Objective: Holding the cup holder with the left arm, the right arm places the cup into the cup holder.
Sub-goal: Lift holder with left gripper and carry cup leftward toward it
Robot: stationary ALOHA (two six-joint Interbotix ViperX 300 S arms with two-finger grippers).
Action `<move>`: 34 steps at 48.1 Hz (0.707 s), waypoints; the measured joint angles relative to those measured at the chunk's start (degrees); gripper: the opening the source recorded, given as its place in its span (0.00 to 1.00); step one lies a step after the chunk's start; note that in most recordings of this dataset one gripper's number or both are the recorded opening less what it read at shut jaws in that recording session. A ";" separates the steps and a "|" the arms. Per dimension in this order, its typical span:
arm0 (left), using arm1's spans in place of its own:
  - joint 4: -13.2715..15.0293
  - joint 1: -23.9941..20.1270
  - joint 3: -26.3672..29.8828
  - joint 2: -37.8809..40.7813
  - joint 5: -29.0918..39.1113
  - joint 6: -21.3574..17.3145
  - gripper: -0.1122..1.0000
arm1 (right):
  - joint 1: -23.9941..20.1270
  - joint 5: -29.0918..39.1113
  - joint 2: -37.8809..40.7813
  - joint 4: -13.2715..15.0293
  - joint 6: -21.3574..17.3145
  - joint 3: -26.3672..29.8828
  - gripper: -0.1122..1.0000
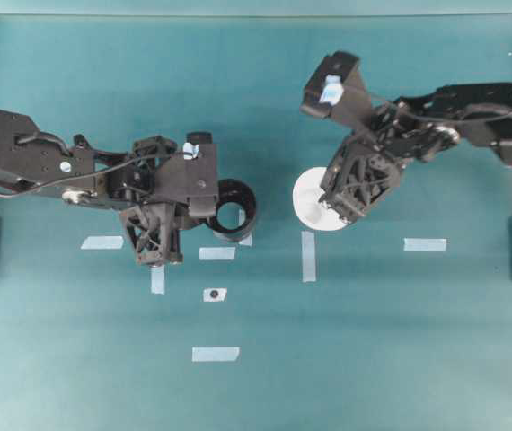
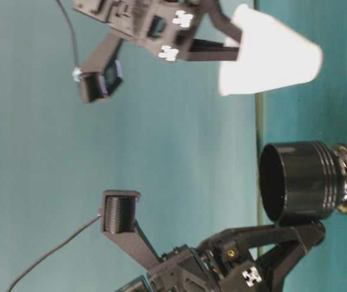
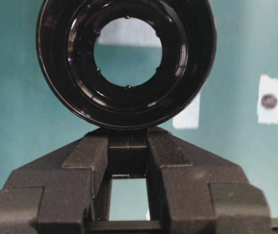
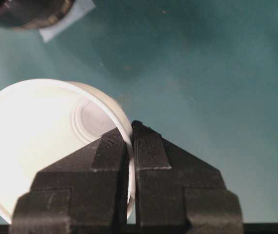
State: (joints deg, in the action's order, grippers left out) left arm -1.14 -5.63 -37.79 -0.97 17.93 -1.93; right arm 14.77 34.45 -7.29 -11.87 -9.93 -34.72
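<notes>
The glossy black cup holder (image 1: 235, 211) stands upright with its mouth up, left of the table's middle. My left gripper (image 1: 205, 209) is shut on its small side tab (image 3: 128, 151). In the left wrist view I look down through the holder (image 3: 127, 105) to the table. The white cup (image 1: 308, 192) hangs upright to the holder's right, apart from it. My right gripper (image 1: 332, 212) is shut on the cup's rim (image 4: 129, 136), one finger inside and one outside. In the table-level view the cup (image 2: 274, 55) is beside the holder (image 2: 301, 182), off the table.
Several pale tape strips lie on the teal table, among them one strip (image 1: 308, 256) below the cup and another (image 1: 425, 244) to the right. A tape piece with a dark dot (image 1: 214, 294) lies in front of the holder and also shows in the left wrist view (image 3: 269, 100).
</notes>
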 measured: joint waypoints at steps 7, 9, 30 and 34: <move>0.00 -0.09 0.53 0.00 0.00 0.00 0.29 | 0.26 0.00 -2.37 -0.26 0.00 0.62 0.14; 0.00 0.00 0.70 0.00 0.00 0.00 0.29 | 0.26 0.00 -2.99 -0.18 0.18 0.88 0.14; 0.00 0.00 4.75 0.09 3.43 -0.09 0.29 | 0.35 0.00 -6.50 -0.26 0.00 4.83 0.14; 0.00 0.00 5.71 0.62 3.96 -0.09 0.29 | 0.26 0.00 -6.59 -0.26 0.00 5.10 0.14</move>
State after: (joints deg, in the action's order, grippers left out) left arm -1.14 -5.63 -32.08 -0.35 21.88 -2.02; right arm 15.03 34.45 -13.89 -12.13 -9.93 -29.62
